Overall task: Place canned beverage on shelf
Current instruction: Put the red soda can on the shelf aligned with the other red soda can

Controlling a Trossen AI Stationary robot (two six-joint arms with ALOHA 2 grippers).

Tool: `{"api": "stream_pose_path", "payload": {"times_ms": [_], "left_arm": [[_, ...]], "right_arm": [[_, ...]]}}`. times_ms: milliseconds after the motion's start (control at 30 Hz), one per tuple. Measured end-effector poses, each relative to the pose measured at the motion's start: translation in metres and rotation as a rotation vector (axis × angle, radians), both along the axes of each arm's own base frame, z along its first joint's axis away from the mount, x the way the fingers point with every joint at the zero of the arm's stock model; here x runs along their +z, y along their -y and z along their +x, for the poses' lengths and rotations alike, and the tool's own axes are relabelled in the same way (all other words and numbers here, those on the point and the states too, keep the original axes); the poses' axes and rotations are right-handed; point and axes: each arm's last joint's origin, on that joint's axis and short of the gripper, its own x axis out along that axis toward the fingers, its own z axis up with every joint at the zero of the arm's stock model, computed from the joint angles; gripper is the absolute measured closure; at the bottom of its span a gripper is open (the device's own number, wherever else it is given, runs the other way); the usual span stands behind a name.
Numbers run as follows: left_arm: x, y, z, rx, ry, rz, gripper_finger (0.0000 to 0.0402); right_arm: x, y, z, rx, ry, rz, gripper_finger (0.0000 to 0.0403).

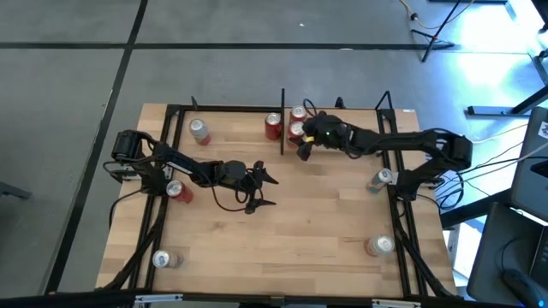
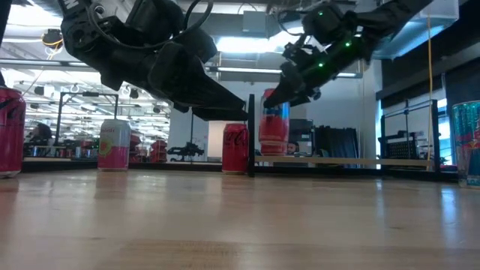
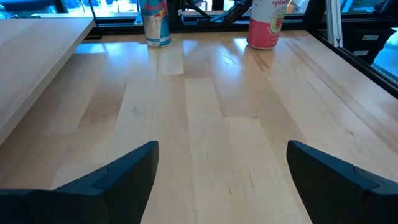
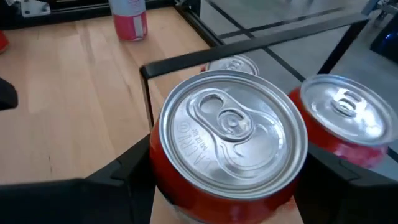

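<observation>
While the left tool point(image 1: 267, 190) hangs over the bare middle of the table point(image 1: 325, 231) with its fingers spread wide and nothing between them, its arm lies stretched low from the left edge, elbow bent, wrist level with the boards. Farther back, the right arm reaches from the right edge across toward the shelf point(image 1: 342, 115) at the table's far side, forearm nearly straight and wrist tipped downward. The right tool point(image 1: 302, 145) sits over a red can point(image 4: 230, 140), one dark finger on each side of the can's body; the fingers are part open and appear to be closed on the can, though contact is hard to confirm. That can stands upright on the pale shelf board, just beside a second red can point(image 4: 341, 118), with the shelf's thin black upright point(image 2: 251, 135) close by. Another red can point(image 2: 235, 148) stands on the table on the other side of the upright.
</observation>
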Motion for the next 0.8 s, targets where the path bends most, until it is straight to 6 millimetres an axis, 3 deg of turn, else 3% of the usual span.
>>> {"api": "stream_pose_path", "payload": {"times_ms": [567, 800], "left_arm": [[0.0, 0.0, 0.0, 0.0, -0.001, -0.001, 0.0069], [0.0, 0.0, 0.0, 0.0, -0.001, -0.001, 0.0069]], "right_arm": [[-0.018, 0.02, 0.007, -0.031, -0.057, 0.027, 0.0138], [-0.019, 0.02, 0.007, -0.021, -0.07, 0.014, 0.0085]]}}
